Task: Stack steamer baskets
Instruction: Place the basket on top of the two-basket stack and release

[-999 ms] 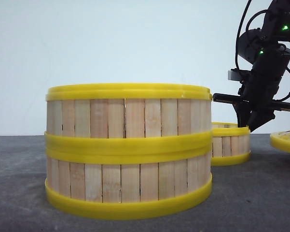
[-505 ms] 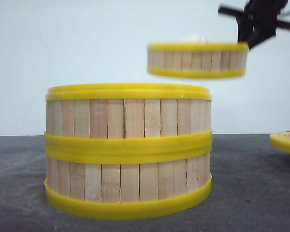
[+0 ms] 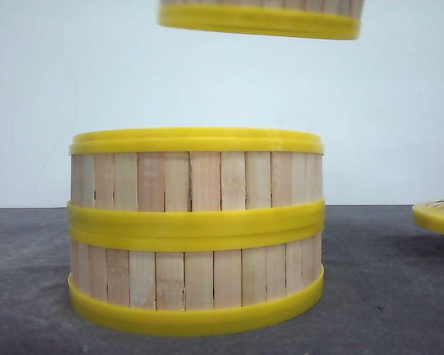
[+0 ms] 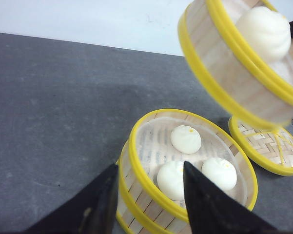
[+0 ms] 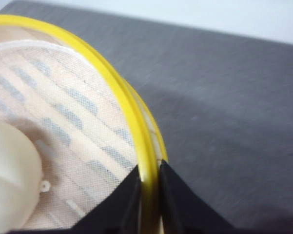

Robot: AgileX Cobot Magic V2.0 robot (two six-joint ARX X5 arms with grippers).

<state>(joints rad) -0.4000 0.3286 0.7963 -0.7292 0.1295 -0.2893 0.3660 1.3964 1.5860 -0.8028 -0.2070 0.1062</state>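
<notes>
Pinching the rim of the third steamer basket (image 5: 63, 126), the right gripper (image 5: 148, 195) holds it high above and right of the two-basket stack (image 3: 196, 229); the left gripper (image 4: 146, 195) hangs open beside the stack.

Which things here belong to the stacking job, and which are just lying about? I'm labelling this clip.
Part of the job:
- lifted steamer basket, pinched at its rim by the right gripper
- two stacked steamer baskets

Lying about:
- flat woven lid on the table
- left gripper, open and holding nothing
</notes>
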